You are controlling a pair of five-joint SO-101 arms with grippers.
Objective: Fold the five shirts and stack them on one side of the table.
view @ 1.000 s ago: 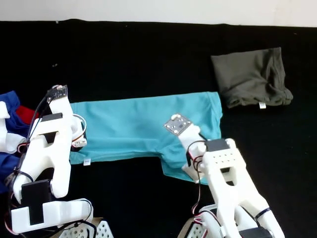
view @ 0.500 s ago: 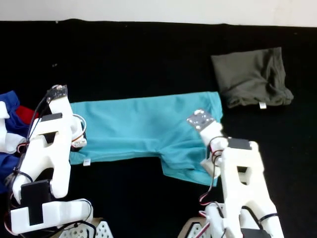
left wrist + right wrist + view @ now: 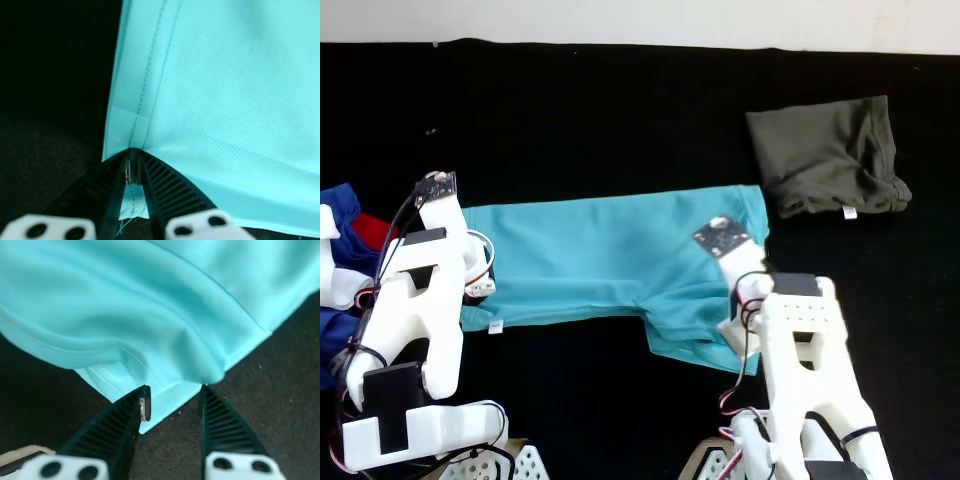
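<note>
A teal shirt [image 3: 610, 255] lies spread across the middle of the black table, with a flap hanging toward the front at its right end. My left gripper [image 3: 132, 167] is shut on the shirt's hem [image 3: 131, 125] at its left edge, where the left arm [image 3: 420, 300] stands. My right gripper [image 3: 173, 390] is open, low over the shirt's front right corner [image 3: 165, 400], its fingers straddling that corner. The right arm [image 3: 800, 340] covers part of this corner in the high view. A folded dark olive shirt [image 3: 830, 155] rests at the back right.
A heap of blue, red and white shirts [image 3: 345, 250] sits at the left edge behind the left arm. Bare black tabletop [image 3: 570, 120] stretches behind the teal shirt and along the front between the arms.
The right arm has moved a little to the right, near the shirt's front right corner, then eased back slightly. The left arm and the shirts have stayed put.
</note>
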